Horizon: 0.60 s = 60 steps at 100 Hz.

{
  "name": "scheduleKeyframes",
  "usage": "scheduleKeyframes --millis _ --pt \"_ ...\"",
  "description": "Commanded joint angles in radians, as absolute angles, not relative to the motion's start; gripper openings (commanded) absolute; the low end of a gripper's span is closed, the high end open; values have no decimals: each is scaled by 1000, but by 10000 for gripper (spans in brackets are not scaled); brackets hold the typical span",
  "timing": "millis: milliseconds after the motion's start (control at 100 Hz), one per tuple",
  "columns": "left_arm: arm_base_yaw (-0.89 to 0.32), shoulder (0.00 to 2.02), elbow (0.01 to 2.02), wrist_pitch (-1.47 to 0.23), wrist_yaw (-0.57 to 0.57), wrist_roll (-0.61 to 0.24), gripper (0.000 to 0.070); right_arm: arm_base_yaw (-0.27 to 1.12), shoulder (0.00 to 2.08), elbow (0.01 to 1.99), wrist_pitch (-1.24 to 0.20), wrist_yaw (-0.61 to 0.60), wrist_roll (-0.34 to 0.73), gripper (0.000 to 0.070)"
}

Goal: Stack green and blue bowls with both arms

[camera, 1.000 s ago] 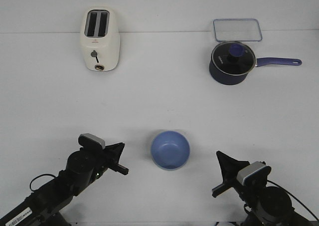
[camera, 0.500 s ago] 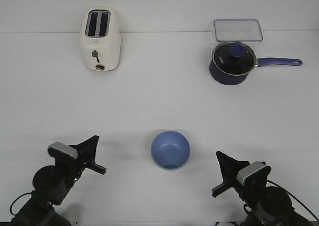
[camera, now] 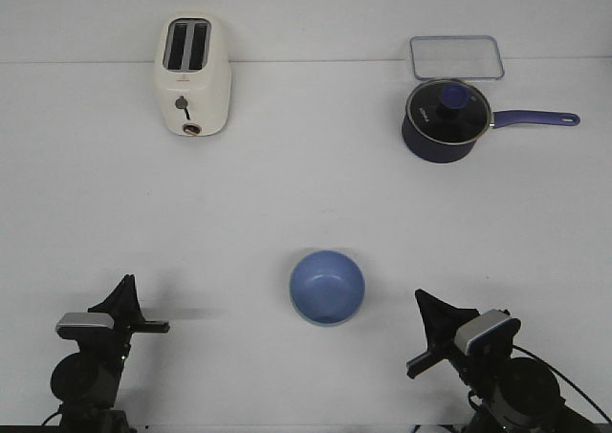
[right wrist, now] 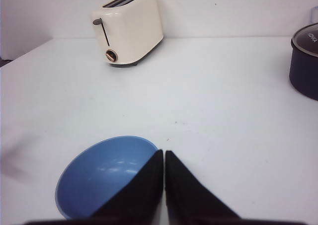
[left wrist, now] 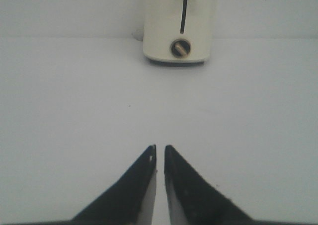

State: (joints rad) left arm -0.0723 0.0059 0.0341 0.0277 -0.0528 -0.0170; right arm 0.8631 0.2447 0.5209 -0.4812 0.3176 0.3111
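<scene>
One bowl shows, the blue bowl [camera: 327,287], upright on the white table [camera: 306,184] between my arms; I cannot see the green one. It looks light, stiff and matte, round with a thin rim, so I would pinch that rim. My left gripper [left wrist: 159,153] and right gripper [right wrist: 163,155] both have jaws pressed together, holding nothing.

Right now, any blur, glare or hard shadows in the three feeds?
Front view: even light, sharp, only a faint shadow beside the left gripper; small glare on the saucepan's glass lid. Left wrist view: the toaster is soft and slightly hazy. Right wrist view: pale highlights inside the blue bowl, and a dim smudge of shadow on the table at the frame edge.
</scene>
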Motion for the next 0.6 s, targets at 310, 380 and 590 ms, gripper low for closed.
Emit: scheduleKeyframes --millis 310,380,590 --pt "-59 3 14 25 -52 -12 15 871 249 529 -465 318 317 7" --pt "-59 3 14 28 -52 -12 15 871 249 529 -465 318 317 6" --pt "-59 3 14 28 -52 -12 15 871 249 529 -465 318 317 6"
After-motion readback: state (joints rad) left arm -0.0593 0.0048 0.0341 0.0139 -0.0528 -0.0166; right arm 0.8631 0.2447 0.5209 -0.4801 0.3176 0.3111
